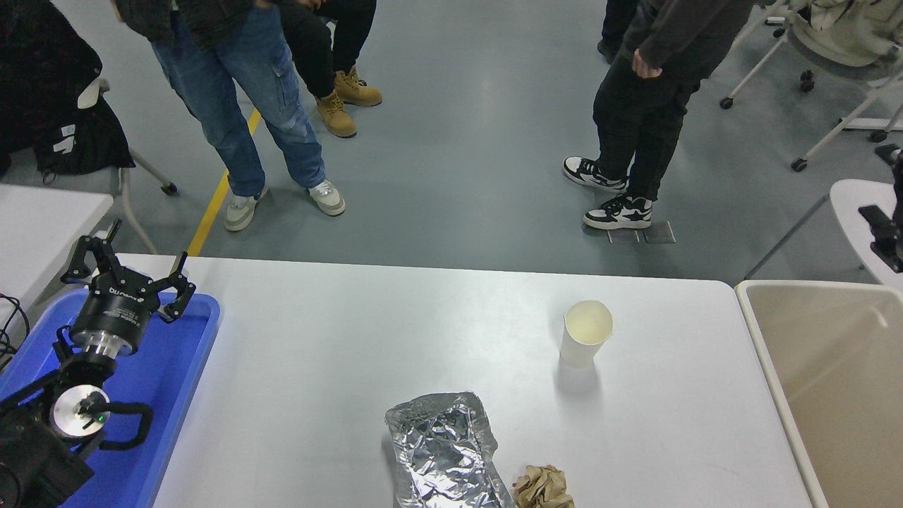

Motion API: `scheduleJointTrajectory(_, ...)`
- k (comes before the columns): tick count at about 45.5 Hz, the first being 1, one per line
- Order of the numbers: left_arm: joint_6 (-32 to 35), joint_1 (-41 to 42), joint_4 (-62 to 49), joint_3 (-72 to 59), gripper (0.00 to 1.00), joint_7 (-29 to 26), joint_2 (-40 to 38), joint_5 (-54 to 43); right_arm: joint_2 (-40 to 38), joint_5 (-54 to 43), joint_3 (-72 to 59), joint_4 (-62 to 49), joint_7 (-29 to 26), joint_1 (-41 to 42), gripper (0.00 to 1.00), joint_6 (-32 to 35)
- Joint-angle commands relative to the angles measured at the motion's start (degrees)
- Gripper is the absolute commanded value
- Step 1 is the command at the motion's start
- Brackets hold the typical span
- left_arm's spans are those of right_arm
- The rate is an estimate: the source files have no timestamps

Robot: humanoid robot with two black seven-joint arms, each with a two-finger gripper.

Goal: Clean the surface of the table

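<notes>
The white table surface (338, 331) fills the lower middle of the head view. On it stand an upright white paper cup (585, 331), a crumpled sheet of aluminium foil (444, 451) at the front edge, and a ball of brown paper (542, 488) beside the foil. My left gripper (130, 267) is parked open over the blue tray (183, 367) at the lower left, holding nothing. Only a small black part of my right gripper (883, 234) shows at the right edge, above the beige bin (758, 331). It is far from the cup.
Another white table (42, 219) stands at the far left. Several people stand on the grey floor beyond the far edge, one in jeans (240, 92) and one in black trousers (638, 120). Rolling chairs stand at the top right.
</notes>
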Motion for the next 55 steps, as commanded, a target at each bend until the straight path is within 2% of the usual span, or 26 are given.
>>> scheduleJointTrajectory(1, 0.0, 0.0, -0.01, 0.0, 1.0, 0.0, 0.0, 0.0, 0.17, -9.95, -19.58, -0.64, 0.11, 13.16, 0.99, 7.66)
scheduleJointTrajectory(12, 0.0, 0.0, -0.01, 0.0, 1.0, 0.0, 0.0, 0.0, 3.86, -26.57, -19.49, 0.85, 0.73, 19.31, 0.99, 13.19)
scheduleJointTrajectory(25, 0.0, 0.0, -0.01, 0.0, 1.0, 0.0, 0.0, 0.0, 9.48, -33.86, -19.75, 11.91, 0.9, 24.76, 0.99, 15.92)
scheduleJointTrajectory(32, 0.0, 0.0, -0.01, 0.0, 1.0, 0.0, 0.0, 0.0, 14.49, -38.61, -19.93, 12.8, 0.81, 24.33, 0.99, 15.84)
scheduleJointTrajectory(46, 0.0, 0.0, -0.01, 0.0, 1.0, 0.0, 0.0, 0.0, 21.26, -40.55, -24.15, 11.66, 0.73, 22.84, 0.99, 14.96)
scheduleJointTrajectory(55, 0.0, 0.0, -0.01, 0.0, 1.0, 0.0, 0.0, 0.0, 26.36, -40.64, -24.24, 5.25, 0.64, 19.5, 0.99, 13.73)
